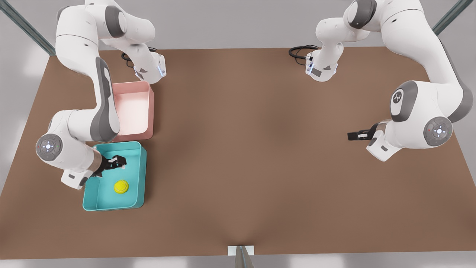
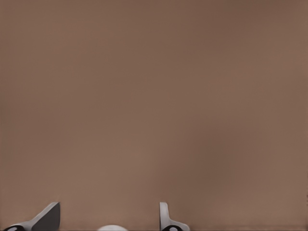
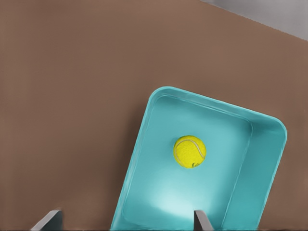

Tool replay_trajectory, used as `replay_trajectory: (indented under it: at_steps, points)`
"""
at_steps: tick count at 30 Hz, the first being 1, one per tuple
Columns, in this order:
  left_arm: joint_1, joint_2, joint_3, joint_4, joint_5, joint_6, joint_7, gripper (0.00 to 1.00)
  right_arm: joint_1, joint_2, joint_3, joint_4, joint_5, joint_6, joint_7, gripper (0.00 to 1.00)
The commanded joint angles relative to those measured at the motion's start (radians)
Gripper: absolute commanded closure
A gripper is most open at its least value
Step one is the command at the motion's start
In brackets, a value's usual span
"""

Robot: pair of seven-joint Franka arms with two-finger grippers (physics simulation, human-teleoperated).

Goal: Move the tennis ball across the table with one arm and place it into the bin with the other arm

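yellow-green and fuzzy, the tennis ball (image 1: 121, 186) is what you want to check first: it lies on the floor of the bin (image 1: 138, 175), loose, with nothing touching it. from the right wrist view you can see a pale curved seam line across the ball (image 3: 189, 151) and a small dark mark low on it; no writing can be read there.

the bin (image 3: 267, 159) is a teal tray with rounded corners and low walls, and it sits flat on the brown table (image 1: 253, 149). just beyond the bin, almost touching its far wall, you have a pink tray (image 1: 149, 108) of similar shape.

your right gripper (image 1: 118, 162) hangs over the bin, above the end nearest the pink tray, a little apart from the ball. its fingers (image 3: 201, 222) are spread wide and hold nothing.

your left gripper (image 1: 355, 135) waits well away from the bin, over bare table toward the front view's right. in the left wrist view its fingers (image 2: 166, 217) stand apart with nothing between them, brown tabletop (image 2: 154, 106) beyond.

on the elbow cap of that far arm you can make out a small round logo (image 1: 397, 97); its letters are too small to read. black cables (image 1: 299, 51) loop at the table's far edge.
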State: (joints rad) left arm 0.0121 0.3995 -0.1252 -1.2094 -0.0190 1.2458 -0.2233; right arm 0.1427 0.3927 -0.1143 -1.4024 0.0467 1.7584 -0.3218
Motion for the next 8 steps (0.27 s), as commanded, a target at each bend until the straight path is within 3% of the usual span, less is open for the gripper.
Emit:
replay_trajectory:
  at_steps: [1, 8]
  points:
    - [0.002, -0.001, 0.001, 0.001, -0.001, -0.013, 0.007, 0.0, 0.002, -0.064, -0.004, -0.003, -0.027, -0.217, 0.271, 0.0]
    - [-0.047, 0.001, -0.007, 0.034, -0.001, -0.014, -0.013, 0.0, -0.009, -0.232, 0.002, -0.156, -0.034, -0.241, 0.326, 0.0]
